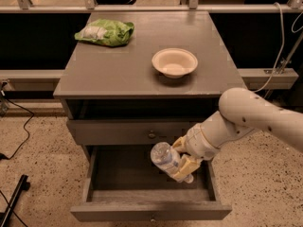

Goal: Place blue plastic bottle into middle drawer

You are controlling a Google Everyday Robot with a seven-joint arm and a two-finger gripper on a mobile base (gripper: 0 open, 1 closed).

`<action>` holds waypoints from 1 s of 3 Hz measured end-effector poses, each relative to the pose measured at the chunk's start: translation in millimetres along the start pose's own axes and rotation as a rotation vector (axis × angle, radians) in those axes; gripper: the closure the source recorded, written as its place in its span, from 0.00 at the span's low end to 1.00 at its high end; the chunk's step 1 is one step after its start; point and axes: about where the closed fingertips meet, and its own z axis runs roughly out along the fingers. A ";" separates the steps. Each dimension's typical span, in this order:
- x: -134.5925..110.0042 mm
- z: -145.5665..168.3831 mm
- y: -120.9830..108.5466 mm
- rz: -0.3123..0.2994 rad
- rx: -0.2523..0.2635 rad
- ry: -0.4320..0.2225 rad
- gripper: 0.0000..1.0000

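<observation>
Tool: the tool (182, 155) hangs over the right part of the open drawer, at the end of a pale arm (251, 117) that comes in from the right; its two yellowish fingers (186, 166) are closed on the bottle, one on either side.
Bottle: the bottle (164, 157) is held in the air over the drawer, in front of and just below the closed drawer front.
Bottle axis: its long axis lies on a slant; the rounded clear end points up and to the left, and the other end runs down and to the right past the fingers.
Open drawer: the open drawer (151, 210) is pulled out toward the near side.
Drawer above: the closed drawer (113, 132) has a small round knob (151, 135).
Worktop: the grey worktop (118, 70) carries a pale bowl (174, 62) right of centre and a green bag (105, 32) at the far left, well apart.
</observation>
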 end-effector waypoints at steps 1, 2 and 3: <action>1.7 2.0 -1.6 0.002 0.000 0.007 1.00; 8.1 7.0 -5.0 0.023 0.008 0.027 1.00; 24.5 20.7 -26.4 0.025 0.079 -0.054 1.00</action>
